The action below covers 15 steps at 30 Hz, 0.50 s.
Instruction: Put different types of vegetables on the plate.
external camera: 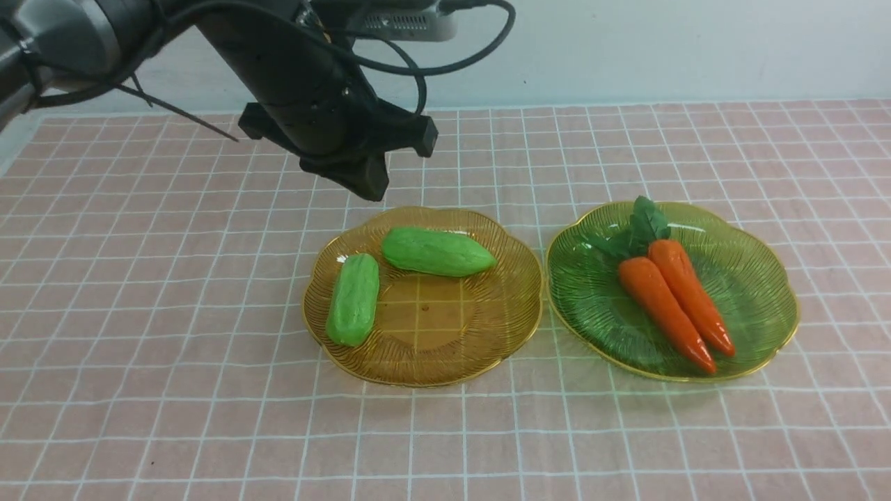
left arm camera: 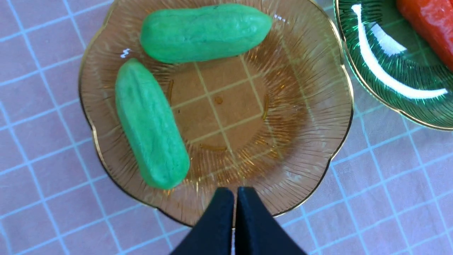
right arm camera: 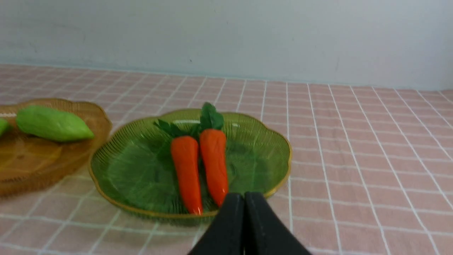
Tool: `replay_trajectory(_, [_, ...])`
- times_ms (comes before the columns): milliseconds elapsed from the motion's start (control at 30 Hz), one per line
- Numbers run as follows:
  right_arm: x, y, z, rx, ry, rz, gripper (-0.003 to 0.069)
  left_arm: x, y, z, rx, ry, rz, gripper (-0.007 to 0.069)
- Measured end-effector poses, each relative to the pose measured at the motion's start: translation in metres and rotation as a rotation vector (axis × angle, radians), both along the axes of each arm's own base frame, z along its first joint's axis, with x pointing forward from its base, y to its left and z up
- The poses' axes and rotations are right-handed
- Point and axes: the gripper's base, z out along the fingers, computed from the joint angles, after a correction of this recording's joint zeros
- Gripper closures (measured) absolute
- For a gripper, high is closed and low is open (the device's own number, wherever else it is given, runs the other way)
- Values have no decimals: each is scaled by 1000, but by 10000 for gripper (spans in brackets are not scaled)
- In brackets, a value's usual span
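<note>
Two green cucumbers (external camera: 437, 252) (external camera: 353, 299) lie on the amber plate (external camera: 487, 334); the left wrist view shows them too (left arm camera: 203, 32) (left arm camera: 150, 125). Two orange carrots (external camera: 665, 309) (external camera: 692, 296) with leafy tops lie side by side on the green plate (external camera: 759, 306), also in the right wrist view (right arm camera: 186, 171) (right arm camera: 214, 163). My left gripper (external camera: 362, 182) hovers above the amber plate's near edge, shut and empty (left arm camera: 235, 193). My right gripper (right arm camera: 244, 196) is shut and empty, near the green plate's (right arm camera: 127, 166) near rim; it is out of the front view.
The two plates stand side by side on a pink checked tablecloth (external camera: 174, 390). A pale wall (external camera: 661, 49) runs behind the table. The left arm and its cables (external camera: 390, 62) hang over the back left.
</note>
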Motion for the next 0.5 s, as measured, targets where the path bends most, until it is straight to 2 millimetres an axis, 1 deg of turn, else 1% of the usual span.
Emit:
replay_trajectory(100, [-1,0,-3,-5,26,-4,674,-15,9,24,12,-69,8,628])
replay_trajectory(167, [-1,0,-4,-6,40,-5,674,-34,19,47,7,-128,24,628])
replay_trajectory(200, [-1,0,-4,-6,40,-5,674,-48,26,61,0,-164,28,628])
replay_trajectory(267, [-1,0,-4,-6,41,-5,674,-73,38,76,-10,-205,36,628])
replay_trajectory(300, [-1,0,-4,-6,41,-5,674,-87,44,79,-7,-213,38,628])
replay_trajectory(333, [-1,0,-4,-6,41,-5,674,-109,54,84,-10,-237,42,628])
replay_trajectory(367, [-1,0,-4,-6,41,-5,674,-133,64,83,-12,-251,44,628])
replay_trajectory(400, [-1,0,-4,-6,41,-5,674,-147,70,76,-19,-270,47,628])
replay_trajectory(433, [-1,0,-4,-6,41,-5,674,-165,78,73,-42,-322,52,628])
replay_trajectory(467, [-1,0,-4,-6,41,-5,674,-179,84,60,-69,-372,57,628])
replay_trajectory(500, [-1,0,-4,-6,41,-5,674,-194,89,54,-115,-444,64,628])
